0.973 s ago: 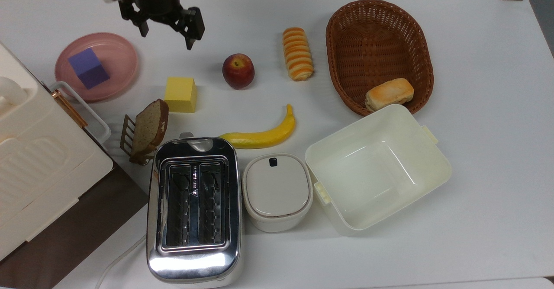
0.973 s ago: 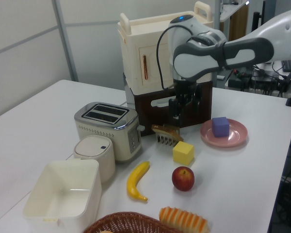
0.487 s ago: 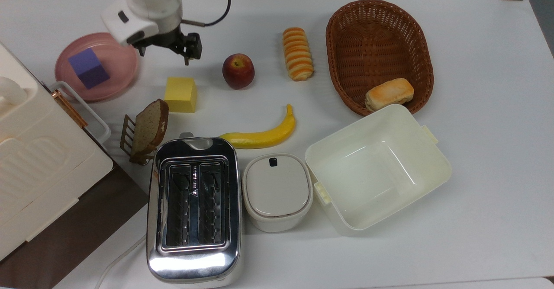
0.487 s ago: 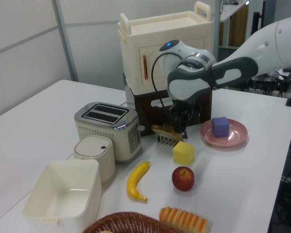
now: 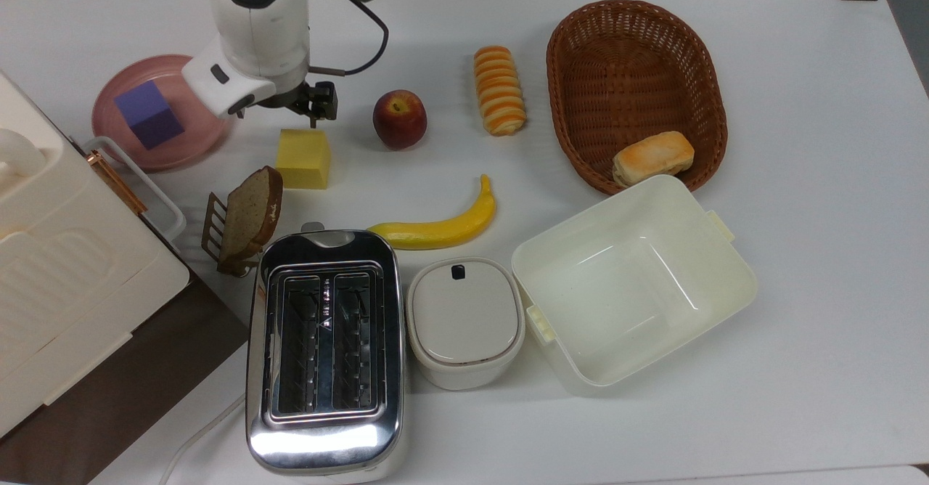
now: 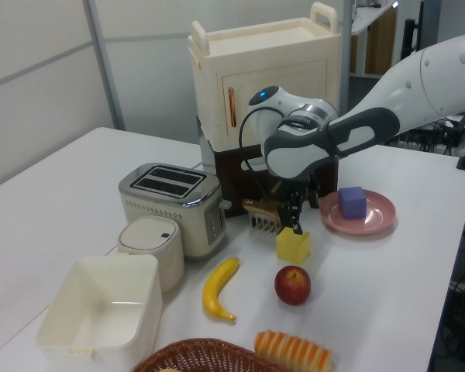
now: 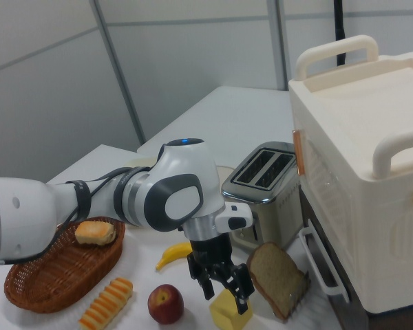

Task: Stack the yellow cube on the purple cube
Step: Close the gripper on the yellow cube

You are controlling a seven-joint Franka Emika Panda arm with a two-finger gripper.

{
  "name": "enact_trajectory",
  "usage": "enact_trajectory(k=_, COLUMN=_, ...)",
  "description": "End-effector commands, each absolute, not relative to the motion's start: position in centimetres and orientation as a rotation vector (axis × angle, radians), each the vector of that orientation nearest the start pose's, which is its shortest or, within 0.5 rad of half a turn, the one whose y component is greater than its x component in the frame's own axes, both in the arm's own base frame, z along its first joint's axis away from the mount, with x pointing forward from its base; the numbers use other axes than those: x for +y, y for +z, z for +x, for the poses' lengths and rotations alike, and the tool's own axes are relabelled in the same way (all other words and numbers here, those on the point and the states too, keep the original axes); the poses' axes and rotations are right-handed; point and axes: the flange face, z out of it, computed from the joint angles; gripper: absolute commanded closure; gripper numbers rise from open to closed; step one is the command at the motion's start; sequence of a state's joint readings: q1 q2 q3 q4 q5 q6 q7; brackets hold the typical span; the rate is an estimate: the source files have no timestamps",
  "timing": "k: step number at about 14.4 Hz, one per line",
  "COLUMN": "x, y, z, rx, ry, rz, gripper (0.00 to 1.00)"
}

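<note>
Hovering claw spread just above yellow cube.

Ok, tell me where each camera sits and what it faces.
Top view: overhead, looking straight down on the table; arm and end effector above the yellow cube.
Left view: raised at the basket end, facing the cabinet; arm enters from the left view's right.
Right view: opposite end, beside the cabinet.
All share the yellow cube.

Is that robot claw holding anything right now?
No. The gripper is open and empty, poised just above the yellow cube, which sits on the table.
</note>
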State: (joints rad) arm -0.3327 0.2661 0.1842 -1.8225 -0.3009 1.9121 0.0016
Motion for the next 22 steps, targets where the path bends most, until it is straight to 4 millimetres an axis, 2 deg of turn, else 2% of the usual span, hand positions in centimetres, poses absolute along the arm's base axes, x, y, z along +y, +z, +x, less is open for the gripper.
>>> enact_trajectory(k=1, x=-11.0, y=37.3, z=60.0, rx=-0.045, ry=0.296, rz=-3.366, gripper=0.0)
enact_trajectory(k=6, x=-10.1, y=36.1, z=60.6, rx=-0.093, ry=0.282, rz=-3.372, gripper=0.0)
enact_trajectory(k=10, x=-8.6, y=36.0, z=60.9, rx=-0.109, ry=0.271, rz=-3.368, gripper=0.0)
enact_trajectory(k=12, x=-8.5, y=36.0, z=61.0, rx=-0.101, ry=0.246, rz=-3.36, gripper=0.0)
enact_trajectory(k=15, x=-9.0, y=34.3, z=61.7, rx=-0.021, ry=0.174, rz=-3.352, gripper=0.0)
enact_trajectory(k=20, x=-9.3, y=33.9, z=62.0, rx=0.104, ry=0.123, rz=-3.339, gripper=0.0)
enact_trajectory(k=21, x=-9.3, y=33.6, z=61.8, rx=0.118, ry=0.122, rz=-3.337, gripper=0.22)
enact_trajectory(k=22, x=-9.3, y=33.7, z=61.9, rx=0.158, ry=0.11, rz=-3.336, gripper=0.57)
